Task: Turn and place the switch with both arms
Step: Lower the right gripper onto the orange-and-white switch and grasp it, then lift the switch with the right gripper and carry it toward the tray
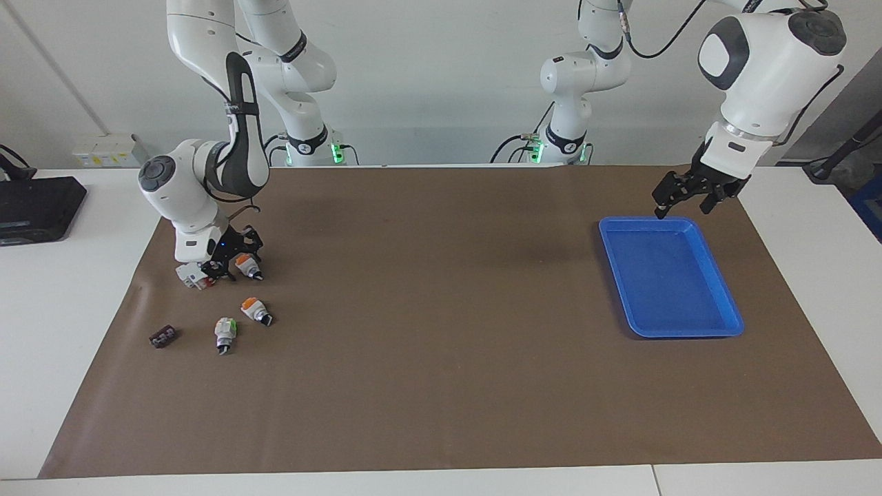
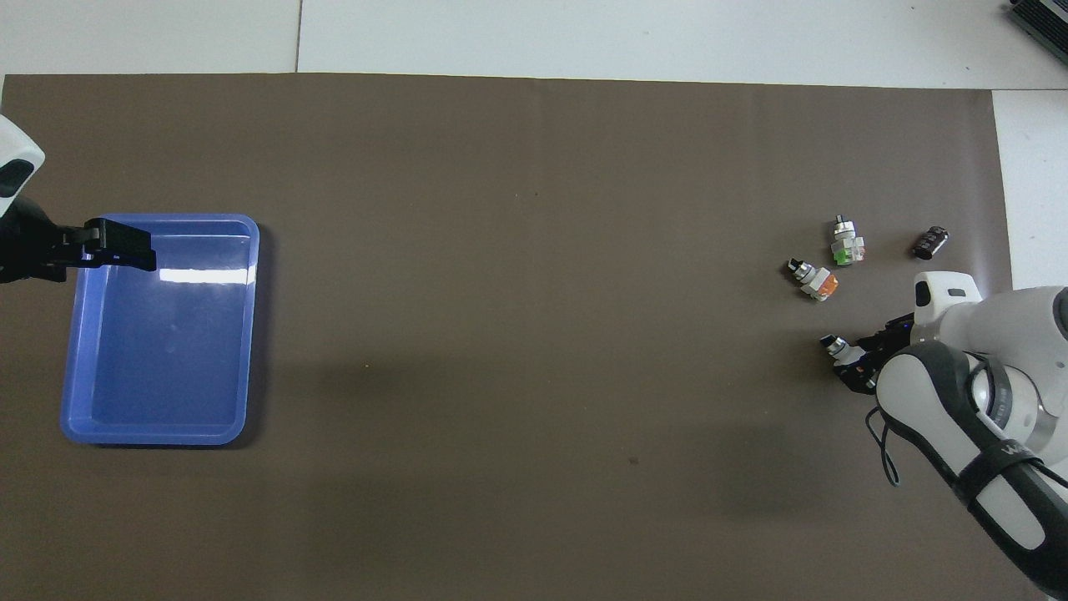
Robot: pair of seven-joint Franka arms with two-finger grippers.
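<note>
My right gripper (image 1: pixel 234 262) is low over the mat at the right arm's end of the table, closing on an orange-capped switch (image 1: pixel 247 265) whose black knob tip points away from the robots. In the overhead view the switch (image 2: pixel 841 351) sticks out of the gripper (image 2: pixel 863 363), and the arm hides its cap. An identical twin switch (image 1: pixel 255 311) (image 2: pixel 815 280) lies on the mat farther from the robots. My left gripper (image 1: pixel 685 200) (image 2: pixel 117 248) hangs open and empty over the end of the blue tray (image 1: pixel 623 275) (image 2: pixel 250 334) away from the robots.
A green-capped switch (image 1: pixel 224 333) (image 2: pixel 846 243) and a small dark block (image 1: pixel 162 336) (image 2: pixel 930 242) lie beside the twin. A white block with a red part (image 1: pixel 192 274) sits right beside my right gripper. A black device (image 1: pixel 34 207) sits off the mat.
</note>
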